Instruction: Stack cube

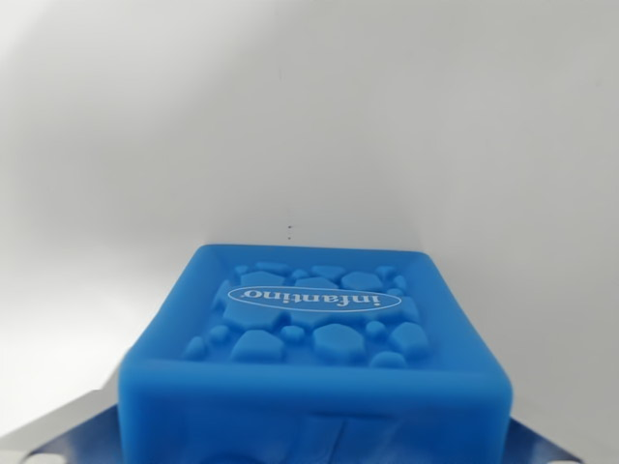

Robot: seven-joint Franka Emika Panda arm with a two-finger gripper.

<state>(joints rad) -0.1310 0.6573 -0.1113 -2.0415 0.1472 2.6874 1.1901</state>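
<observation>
Filling the lower middle of the wrist view, the blue cube (314,358) sits directly under the camera, in the zone where the claw normally works. The claw itself is not clearly visible: only pale metallic slivers appear at the bottom corners, on the wrist view's left (53,440) and right (551,445), and these cannot be identified with confidence as fingers. Whether the claw is apart, together or clamped on the cube cannot be told from this view.

The cube's upper face carries raised pebble shapes and a white oval label (314,299) reading "infantino", seen upside down. The face is recessed slightly within a raised rim, so it forms a shallow tray; nothing lies in it. The material looks soft and rubbery, with rounded edges; as a judgement, it would deform a little under grip pressure.

The cube's closeness and central position suggest it is either held or lined up for a grasp, which fits the stacking task. No second cube is visible, so the stack target cannot be located and progress cannot be judged.

Beyond the cube, farther from the claw, lies a plain white surface (309,126), unevenly lit, with one tiny dark speck (288,230) just past the cube's far edge. No containers appear on it.
</observation>
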